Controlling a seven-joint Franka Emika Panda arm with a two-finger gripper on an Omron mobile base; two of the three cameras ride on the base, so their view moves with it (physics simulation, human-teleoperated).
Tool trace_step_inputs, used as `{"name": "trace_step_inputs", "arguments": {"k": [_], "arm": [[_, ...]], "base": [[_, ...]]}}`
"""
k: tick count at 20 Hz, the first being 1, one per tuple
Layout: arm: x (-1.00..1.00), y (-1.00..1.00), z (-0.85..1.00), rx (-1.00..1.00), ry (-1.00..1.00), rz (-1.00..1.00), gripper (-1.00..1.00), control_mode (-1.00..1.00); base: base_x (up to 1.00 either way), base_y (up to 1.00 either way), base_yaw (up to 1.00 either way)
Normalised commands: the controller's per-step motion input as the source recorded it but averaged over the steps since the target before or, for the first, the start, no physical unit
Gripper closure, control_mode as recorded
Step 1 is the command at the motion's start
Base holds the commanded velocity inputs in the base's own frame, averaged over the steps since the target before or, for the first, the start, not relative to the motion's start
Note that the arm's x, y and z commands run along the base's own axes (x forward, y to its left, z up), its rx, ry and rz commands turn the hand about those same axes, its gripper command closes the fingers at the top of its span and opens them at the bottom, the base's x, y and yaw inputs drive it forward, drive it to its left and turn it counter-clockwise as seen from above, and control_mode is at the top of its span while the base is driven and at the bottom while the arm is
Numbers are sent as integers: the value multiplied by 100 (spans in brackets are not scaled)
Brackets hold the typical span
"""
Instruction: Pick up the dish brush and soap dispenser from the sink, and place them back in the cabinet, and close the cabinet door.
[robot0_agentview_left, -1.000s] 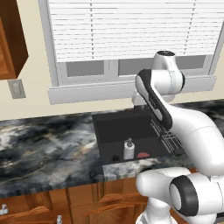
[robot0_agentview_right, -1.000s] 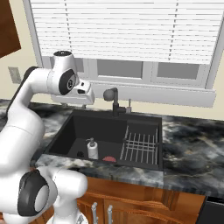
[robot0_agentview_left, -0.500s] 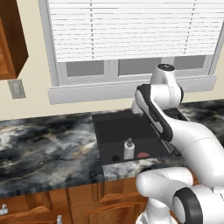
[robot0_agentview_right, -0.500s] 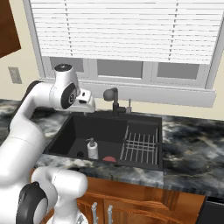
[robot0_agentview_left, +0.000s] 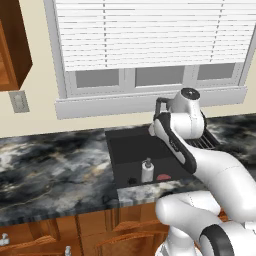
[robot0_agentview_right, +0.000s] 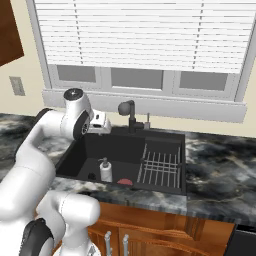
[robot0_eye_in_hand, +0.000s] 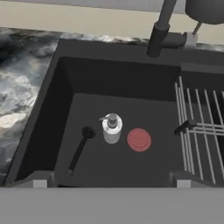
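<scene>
- Up above the black rectangular recessed sink (robot0_eye_in_hand: 61, 57), the robot's two-finger gripper (robot0_eye_in_hand: 111, 182) hangs with its jaws spread wide.
- Its two small fingertips (robot0_eye_in_hand: 39, 181) sit far apart at the bottom of the hand view, with nothing between them and nothing touching them.
- From the right base view, the white hand sits over the sink's far-left corner, clear of the basin floor.
- Inside the basin, the small white cylindrical soap dispenser with a dark grey pump top (robot0_eye_in_hand: 111, 128) stands upright on the floor, roughly in the middle of the open left part.
- Just beside it, on the side toward the marbled grey-black countertop (robot0_eye_in_hand: 22, 78), lies the dark thin-handled dish brush (robot0_eye_in_hand: 80, 148), flat on the floor, with its bristly head close to the bottle.
- On the bottle's other side, a flat round reddish disc (robot0_eye_in_hand: 139, 140) lies on the sink floor, near the bottle; whether the two touch is unclear.
- A grey wire rack (robot0_eye_in_hand: 197, 127) fills the remaining part of the basin, and nothing is in it.
- A dark curved faucet (robot0_eye_in_hand: 159, 35) rises behind the sink's back edge.
- Well apart, high at the left edge of the left base view, hangs the reddish-brown wooden wall cabinet (robot0_agentview_left: 12, 50).
</scene>
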Motion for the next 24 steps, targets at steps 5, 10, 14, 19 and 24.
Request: {"name": "trace_step_inputs", "arguments": {"k": [5, 10, 14, 19, 24], "arm": [[14, 0, -23, 0, -5, 9, -100, -100], [6, -12, -20, 0, 0, 17, -100, -100], [8, -11, -22, 0, 0, 15, -100, -100], [12, -5, -30, 0, 0, 13, -100, -100], [16, -1, -39, 0, 0, 7, -100, -100]], "base": [[0, 0, 0], [0, 0, 0], [0, 0, 0], [0, 0, 0], [0, 0, 0]]}}
